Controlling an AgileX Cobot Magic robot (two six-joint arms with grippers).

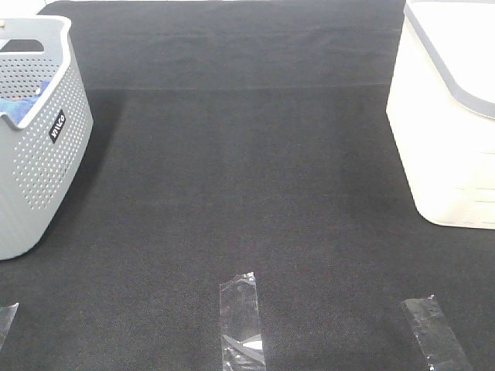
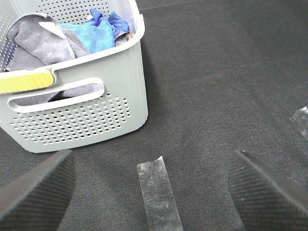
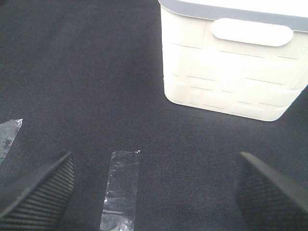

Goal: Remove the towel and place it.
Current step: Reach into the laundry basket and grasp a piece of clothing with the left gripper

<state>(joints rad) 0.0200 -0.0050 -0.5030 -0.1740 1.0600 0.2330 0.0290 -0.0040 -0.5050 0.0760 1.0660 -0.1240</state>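
A: where's the towel (image 2: 43,45)?
B: bunched in the perforated grey basket (image 1: 46,170), 9 o'clock on the counter (image 1: 247,185), against the blue cloth (image 2: 98,31).
A: hands?
B: left hand (image 2: 151,190) spread wide, holding nothing, facing the basket. right hand (image 3: 154,192) likewise: spread wide, nothing held, facing the white bin (image 1: 441,131) at 3 o'clock.

Your black cloth tabletop (image 1: 247,193)
You see a grey perforated basket (image 1: 39,178) at left, a white bin (image 1: 441,147) at right, clear tape strips (image 1: 241,321) along the front.
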